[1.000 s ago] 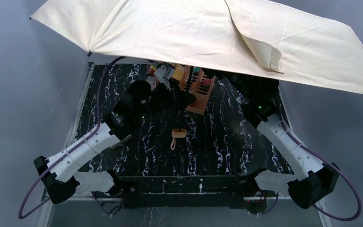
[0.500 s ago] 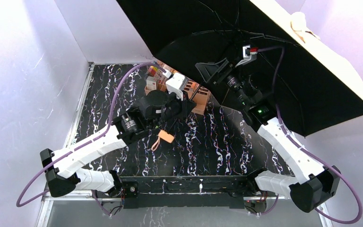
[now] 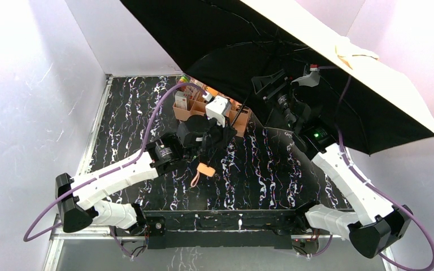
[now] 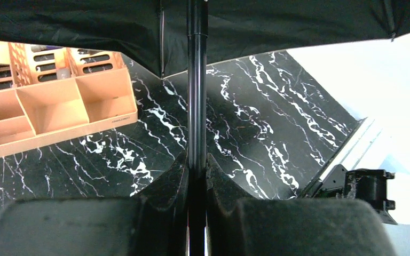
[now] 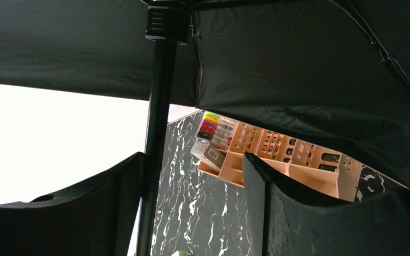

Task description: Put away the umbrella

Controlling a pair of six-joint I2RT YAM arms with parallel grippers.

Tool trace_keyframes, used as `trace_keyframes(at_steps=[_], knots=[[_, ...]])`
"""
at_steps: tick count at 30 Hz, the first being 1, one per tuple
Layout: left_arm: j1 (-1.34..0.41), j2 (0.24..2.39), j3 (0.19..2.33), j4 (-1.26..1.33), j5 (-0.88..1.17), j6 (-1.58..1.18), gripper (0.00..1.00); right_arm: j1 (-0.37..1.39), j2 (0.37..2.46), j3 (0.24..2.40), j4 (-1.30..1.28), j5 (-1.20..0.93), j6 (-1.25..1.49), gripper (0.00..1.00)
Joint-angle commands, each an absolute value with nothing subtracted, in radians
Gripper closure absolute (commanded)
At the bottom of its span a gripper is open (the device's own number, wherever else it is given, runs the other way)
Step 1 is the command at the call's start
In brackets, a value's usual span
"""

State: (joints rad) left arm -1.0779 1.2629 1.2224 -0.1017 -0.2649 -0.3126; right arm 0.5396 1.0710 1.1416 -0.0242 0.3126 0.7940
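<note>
My left gripper (image 4: 196,173) is clamped tight on the umbrella (image 4: 196,80) shaft, which runs straight up to the black canopy spanning the top. Peach organizer (image 4: 58,104) at upper left, standing on the black marbled table (image 4: 277,133).

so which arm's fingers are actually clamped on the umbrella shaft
The left arm's fingers: they pinch the black umbrella shaft tight. The right arm's fingers stand wide apart, the shaft unclamped between them.
</note>
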Motion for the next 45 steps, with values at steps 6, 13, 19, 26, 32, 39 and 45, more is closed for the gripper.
trace_keyframes(at_steps=[6, 13, 19, 26, 32, 39, 45], knots=[[-1.088, 1.250, 1.185, -0.073, -0.275, -0.319, 1.00, 0.541, 1.123, 1.209, 0.075, 0.275, 0.767, 0.55], [-1.087, 1.226, 1.213, -0.055, -0.239, -0.329, 1.00, 0.541, 1.131, 1.353, 0.031, 0.238, 0.649, 0.98], [-1.088, 1.192, 1.292, -0.057, -0.228, -0.328, 1.00, 0.543, 1.244, 1.613, -0.049, 0.030, 0.660, 1.00], [-1.088, 1.070, 1.335, -0.077, -0.277, -0.328, 1.00, 0.609, 1.390, 1.840, 0.050, -0.222, 0.764, 1.00], [-1.088, 0.990, 1.376, -0.183, -0.337, -0.321, 1.00, 0.631, 1.471, 1.830, 0.304, -0.393, 0.917, 1.00], [-1.088, 0.960, 1.309, -0.277, -0.438, -0.333, 1.00, 0.629, 1.506, 1.634, 0.495, -0.482, 0.954, 1.00], [-1.088, 0.944, 1.128, -0.258, -0.460, -0.411, 1.00, 0.595, 1.440, 1.355, 0.619, -0.481, 0.876, 1.00]])
